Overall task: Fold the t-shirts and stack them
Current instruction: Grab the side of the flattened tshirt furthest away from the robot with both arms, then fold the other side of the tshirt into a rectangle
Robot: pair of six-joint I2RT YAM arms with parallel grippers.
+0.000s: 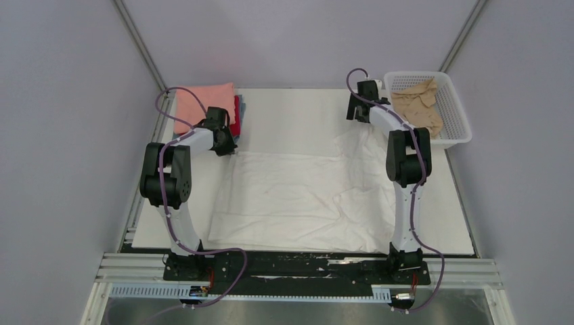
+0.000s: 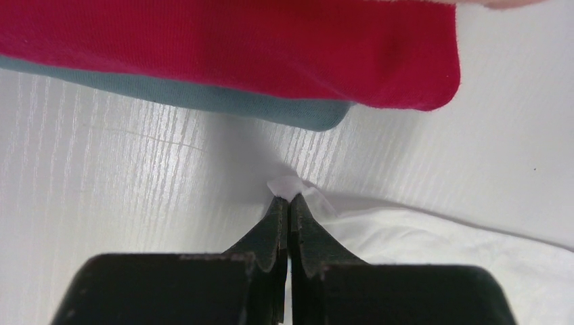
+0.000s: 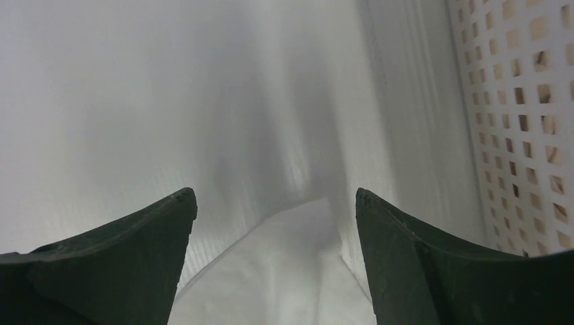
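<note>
A large white t-shirt lies spread across the middle of the table. My left gripper is at its far left corner, shut on a small tip of the white cloth, with the shirt trailing to the right. Just beyond it is the folded stack: salmon-pink on top, red over grey-blue. My right gripper is open over the shirt's far right corner, and white cloth lies between the spread fingers. A tan-beige shirt lies crumpled in the basket.
A white plastic lattice basket stands at the far right corner, and its wall is close on the right gripper's right. The folded stack sits against the table's far left corner. Bare table shows between the two grippers at the back.
</note>
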